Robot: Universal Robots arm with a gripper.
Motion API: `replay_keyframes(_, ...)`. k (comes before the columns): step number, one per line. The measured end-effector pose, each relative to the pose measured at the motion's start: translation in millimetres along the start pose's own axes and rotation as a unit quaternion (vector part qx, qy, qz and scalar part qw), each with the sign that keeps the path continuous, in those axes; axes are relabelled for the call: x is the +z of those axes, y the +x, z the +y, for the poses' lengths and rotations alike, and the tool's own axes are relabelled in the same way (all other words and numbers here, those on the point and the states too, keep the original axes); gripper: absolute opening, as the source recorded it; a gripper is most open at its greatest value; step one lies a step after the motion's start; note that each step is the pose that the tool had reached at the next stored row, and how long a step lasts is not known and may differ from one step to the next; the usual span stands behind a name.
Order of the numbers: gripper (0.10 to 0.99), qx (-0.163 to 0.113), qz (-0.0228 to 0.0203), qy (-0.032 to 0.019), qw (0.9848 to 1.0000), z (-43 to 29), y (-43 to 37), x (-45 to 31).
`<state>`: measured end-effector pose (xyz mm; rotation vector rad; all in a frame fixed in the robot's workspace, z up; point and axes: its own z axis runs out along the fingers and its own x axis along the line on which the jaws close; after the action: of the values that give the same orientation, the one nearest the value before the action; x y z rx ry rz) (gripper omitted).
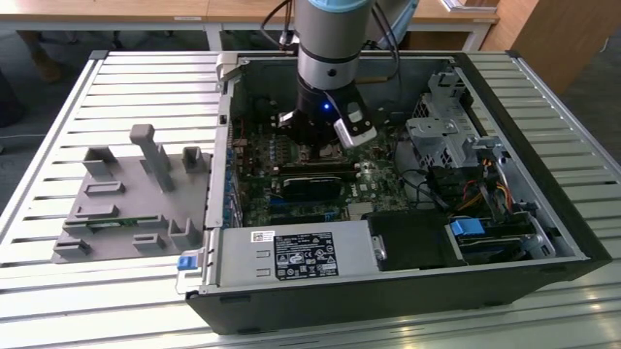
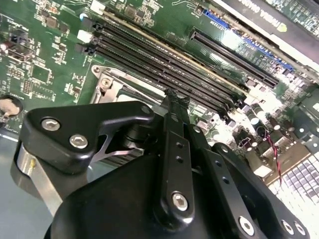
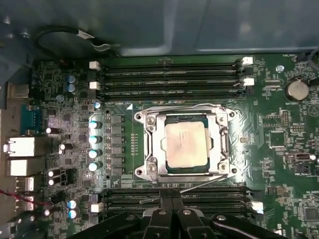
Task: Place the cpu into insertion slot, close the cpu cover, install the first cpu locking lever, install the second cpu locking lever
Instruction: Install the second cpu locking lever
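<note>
Arm is down inside the open PC case (image 1: 543,240), which lies on the slatted bench (image 1: 145,80). End effector (image 3: 171,201) sits low over the green motherboard (image 3: 279,164), just beside the insertion slot (image 3: 149,149) on its memory-slot side; fingers (image 2: 175,112) pressed together, holding nothing.

In the first wrist view the cpu (image 3: 185,143) is seated flat in the slot, silvery top showing through the window of the cpu cover (image 3: 218,142). Cover is down flat around the chip. A thin wire lever (image 3: 209,185) runs at a slant along the slot edge closest to the fingertips, tip ending near them; can't tell if it's latched. Another wire runs along the opposite edge.

Two banks of memory slots (image 3: 169,79) flank the socket. Coin cell (image 3: 297,89) sits off towards one board corner.

Exterior view: grey fixture tray (image 1: 126,196) on the bench at the exterior view's left of the case, well apart from the arm. Power supply (image 1: 291,258) along the case's near edge, blue-tabbed drive bay (image 1: 475,229) at the exterior view's right.
</note>
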<state>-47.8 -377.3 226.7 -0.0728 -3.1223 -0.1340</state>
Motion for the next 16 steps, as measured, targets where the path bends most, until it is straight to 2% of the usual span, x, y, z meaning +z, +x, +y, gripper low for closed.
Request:
replay_keyframes(3, 0.106, 0.0, 0.0001, -0.0017, 1.0, -0.5, 1.2, 4.5)
replay_keyframes(4, 0.106, 0.0, 0.0003, -0.004, 1.0, -1.0, 1.7, 5.1)
replay_keyframes(5, 0.106, 0.0, 0.0005, -0.0087, 1.0, -1.7, 2.0, 5.6)
replay_keyframes(7, 0.106, 0.0, 0.0011, -0.0224, 0.9997, -3.7, 2.6, 6.0)
replay_keyframes(8, 0.106, 0.0, 0.0013, -0.0274, 0.9996, -4.9, 3.0, 6.1)
replay_keyframes(9, 0.106, -0.001, 0.0014, -0.0291, 0.9996, -6.2, 3.5, 6.4)
replay_keyframes(16, 0.106, -0.016, 0.0033, -0.0312, 0.9994, -11.6, 9.2, 9.7)
